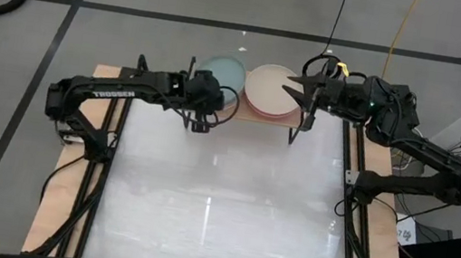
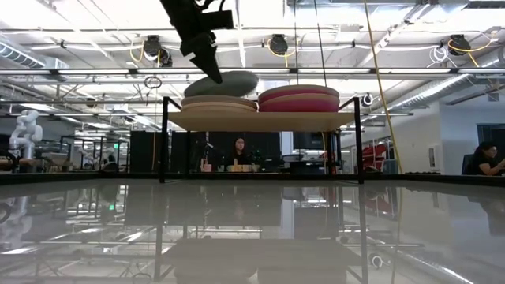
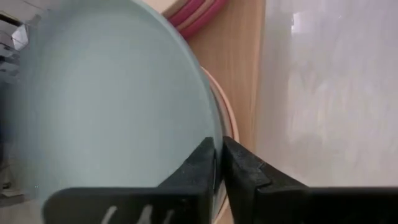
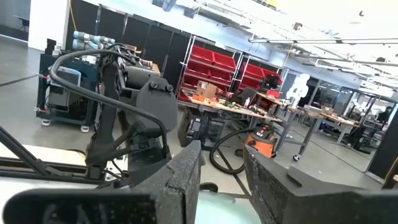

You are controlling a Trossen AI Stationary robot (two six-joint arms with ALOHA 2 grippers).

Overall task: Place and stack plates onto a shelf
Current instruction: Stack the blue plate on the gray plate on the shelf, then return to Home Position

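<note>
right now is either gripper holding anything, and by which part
The left gripper pinches the round pale teal plate by its rim, tilted over the left stack on the wooden shelf. The right gripper holds nothing.

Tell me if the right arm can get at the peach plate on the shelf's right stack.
Probably yes. The right gripper hangs open just beside the peach plate, which tops its stack on the shelf uncovered; the left gripper is busy at the teal plate.

Left gripper [image 1: 214,101] sits at the teal plate's [image 1: 223,73] edge on the shelf [image 1: 266,119]; right gripper [image 1: 296,91] hangs spread over the neighbouring pink stack [image 1: 268,93].
</note>
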